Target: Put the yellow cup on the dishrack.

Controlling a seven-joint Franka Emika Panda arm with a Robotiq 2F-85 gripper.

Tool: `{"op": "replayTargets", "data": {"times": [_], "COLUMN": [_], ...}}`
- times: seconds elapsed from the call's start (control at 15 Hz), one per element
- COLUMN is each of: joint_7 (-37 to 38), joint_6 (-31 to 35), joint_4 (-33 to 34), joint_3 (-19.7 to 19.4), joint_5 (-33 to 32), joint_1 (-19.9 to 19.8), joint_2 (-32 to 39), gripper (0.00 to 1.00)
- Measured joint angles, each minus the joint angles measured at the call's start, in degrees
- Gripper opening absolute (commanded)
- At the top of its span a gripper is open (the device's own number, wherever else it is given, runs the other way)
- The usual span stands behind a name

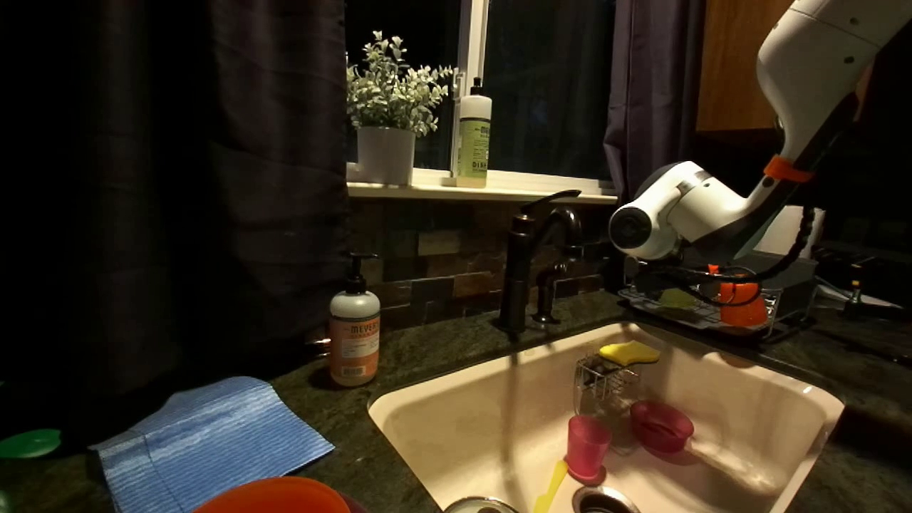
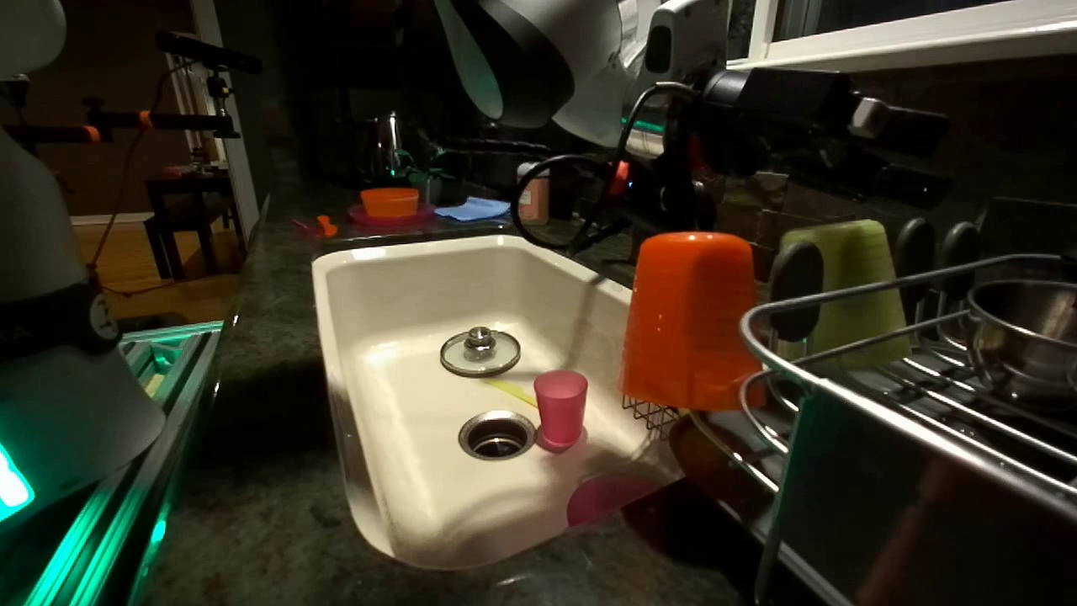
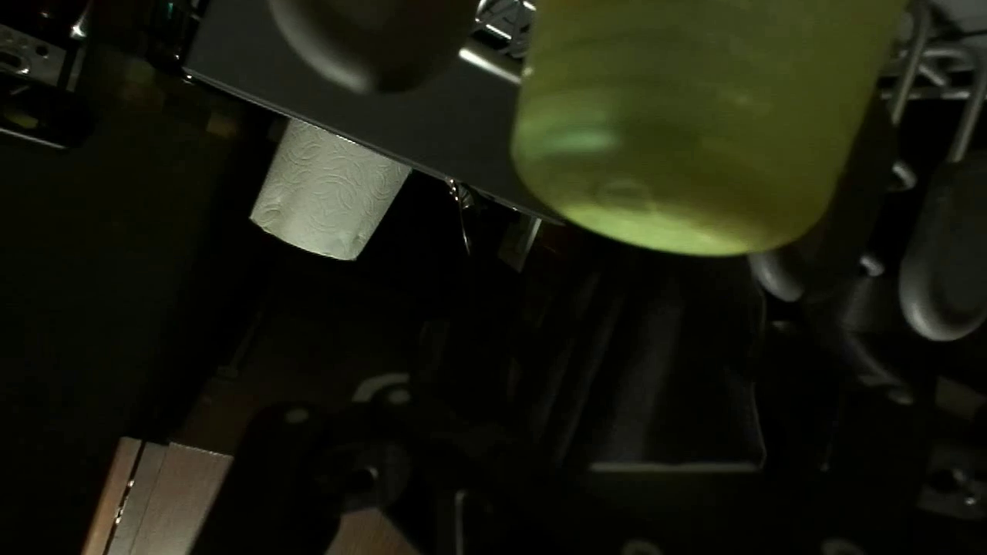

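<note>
The yellow cup (image 2: 841,290) is upside down at the edge of the dishrack (image 2: 850,463), beside an orange-red cup, and a grey rounded prong partly hides it. In the wrist view the yellow cup (image 3: 694,131) fills the upper right, apart from the dark gripper parts at the bottom. My gripper (image 2: 932,156) is above and beyond the cup in an exterior view, its fingers spread and nothing seen between them. Elsewhere, the arm and its cable partly cover the yellow cup (image 1: 675,298) and conceal the gripper.
The orange-red cup (image 2: 694,320) and a metal pot (image 2: 1031,337) are on the rack, near grey rounded prongs (image 2: 795,290). A dark faucet (image 1: 516,278) rises behind the sink (image 2: 324,337), which holds a pink cup (image 2: 561,400), a glass lid (image 2: 480,353) and a sponge (image 1: 630,353) on a caddy.
</note>
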Motion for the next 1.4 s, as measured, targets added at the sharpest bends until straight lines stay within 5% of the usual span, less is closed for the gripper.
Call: {"op": "replayTargets", "data": {"times": [0.53, 0.87, 1.4], "joint_7": [-8.35, -24.82, -53.39], "joint_6": [5.53, 12.67, 7.44], "joint_4": [1.06, 1.15, 3.45], "joint_3": [0.21, -0.97, -4.44], "joint_5": [11.03, 29.47, 57.97], "joint_1": [-0.15, -0.56, -1.34], "joint_2": [-7.26, -14.78, -24.45], "gripper": [1.0, 1.0, 1.0]}}
